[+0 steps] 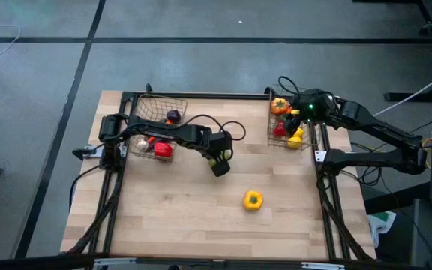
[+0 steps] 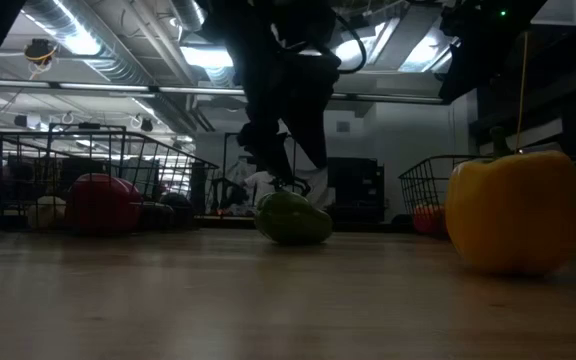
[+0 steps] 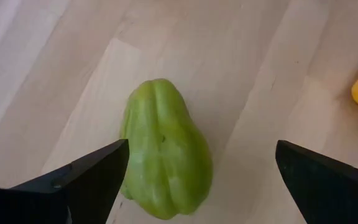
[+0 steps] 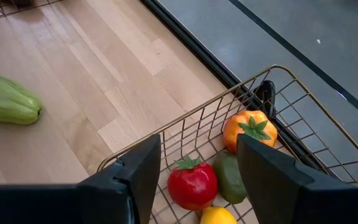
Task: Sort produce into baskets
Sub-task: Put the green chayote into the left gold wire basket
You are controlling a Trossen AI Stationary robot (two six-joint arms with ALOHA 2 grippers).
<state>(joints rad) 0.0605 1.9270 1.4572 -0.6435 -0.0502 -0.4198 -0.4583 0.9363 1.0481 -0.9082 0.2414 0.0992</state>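
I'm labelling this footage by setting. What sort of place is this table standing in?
Probably a lab or workshop, not a kitchen: exposed ducts and strip lights overhead, a grey floor with dark tape lines, and a wooden table holding robot arms, wire baskets and toy produce such as a yellow pepper.

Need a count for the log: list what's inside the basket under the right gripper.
Inside the right basket, below the right gripper: an orange pepper, a red tomato-like piece, a dark green piece and a yellow piece. The fingers hide anything else.
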